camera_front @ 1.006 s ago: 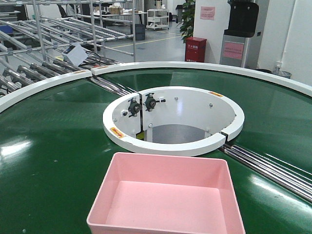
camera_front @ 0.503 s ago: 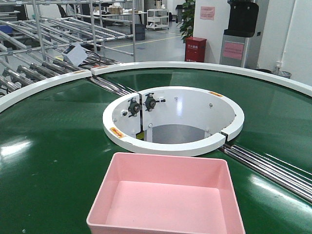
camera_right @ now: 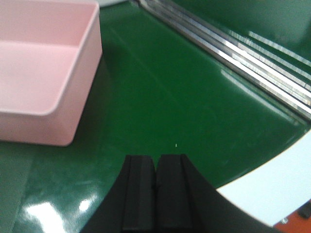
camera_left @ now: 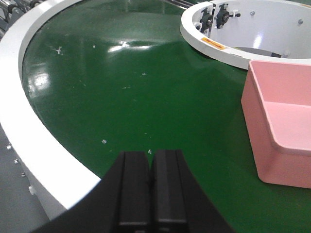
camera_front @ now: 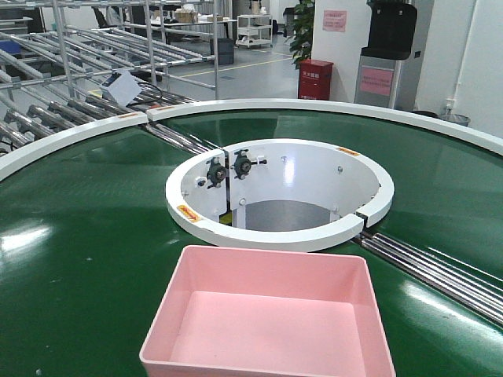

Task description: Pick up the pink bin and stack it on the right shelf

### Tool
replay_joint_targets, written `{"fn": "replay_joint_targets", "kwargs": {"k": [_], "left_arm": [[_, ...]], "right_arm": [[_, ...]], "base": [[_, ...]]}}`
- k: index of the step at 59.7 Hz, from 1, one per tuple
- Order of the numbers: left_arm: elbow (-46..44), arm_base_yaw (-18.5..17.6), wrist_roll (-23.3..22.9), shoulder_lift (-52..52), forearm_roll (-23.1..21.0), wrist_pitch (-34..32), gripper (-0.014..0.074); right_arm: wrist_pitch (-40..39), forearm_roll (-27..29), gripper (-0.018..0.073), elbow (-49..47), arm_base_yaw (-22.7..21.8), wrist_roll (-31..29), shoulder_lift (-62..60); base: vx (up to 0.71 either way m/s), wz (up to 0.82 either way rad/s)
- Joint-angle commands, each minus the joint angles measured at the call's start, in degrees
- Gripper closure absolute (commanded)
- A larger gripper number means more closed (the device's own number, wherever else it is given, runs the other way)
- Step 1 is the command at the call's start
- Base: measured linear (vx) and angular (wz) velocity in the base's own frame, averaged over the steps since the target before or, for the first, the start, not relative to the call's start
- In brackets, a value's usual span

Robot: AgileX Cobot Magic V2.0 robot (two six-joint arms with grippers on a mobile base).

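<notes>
As green belt flanks it, pink bin rests.

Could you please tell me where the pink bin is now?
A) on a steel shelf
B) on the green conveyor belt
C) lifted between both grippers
B: the pink bin rests on the green conveyor belt, and the left gripper and right gripper are shut, clear of it.

Pink bin: smooth moulded plastic, soft sheen. Green belt: glossy, strong glare from overhead lights, a few pale specks. White inner ring: smooth, painted-looking finish. Rollers: bright polished metal. Left hand and right hand: matt black.
</notes>
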Motion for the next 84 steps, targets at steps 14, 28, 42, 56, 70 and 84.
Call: {"fn": "replay_joint_targets", "kwargs": {"k": [14, 28, 42, 56, 70, 84], "left_arm": [[-1.87, -0.62, 1.21, 2.59, -0.79, -3.88, 0.0512], [-5.45, -11.00, 4.91, 12.61, -0.76, -1.95, 0.0188], [-15.57, -19.58, 6.85, 30.37, -0.76, 0.26, 0.0022], [-27.83, -21.50, 7.50, 49.37, -0.76, 1.57, 0.0020], [-39.89, -21.78, 7.44, 64.66, -0.76, 5.88, 0.0020], [-53.96, -23.63, 5.17, 76.73, -0.73, 11.43, 0.0020]], "right_arm": [[-1.87, 5.16, 0.0316, -2.58, 1.55, -6.68, 13.87], [0.36, 6.09, -0.0046, -9.37, 10.51, -11.12, 23.58], [3.56, 5.44, -0.0069, -19.98, 11.72, -9.29, 36.37], [13.19, 5.67, 0.0022, -36.08, 11.72, -2.79, 49.22], [23.27, 4.01, 0.0049, -50.42, 11.72, 0.98, 61.29], [25.21, 2.24, 0.0049, -58.32, 11.72, 6.48, 69.50]], "base": [[0.00, 0.00], [0.00, 0.00], [0.00, 0.00], [0.00, 0.00], [0.00, 0.00], [0.00, 0.00]]}}
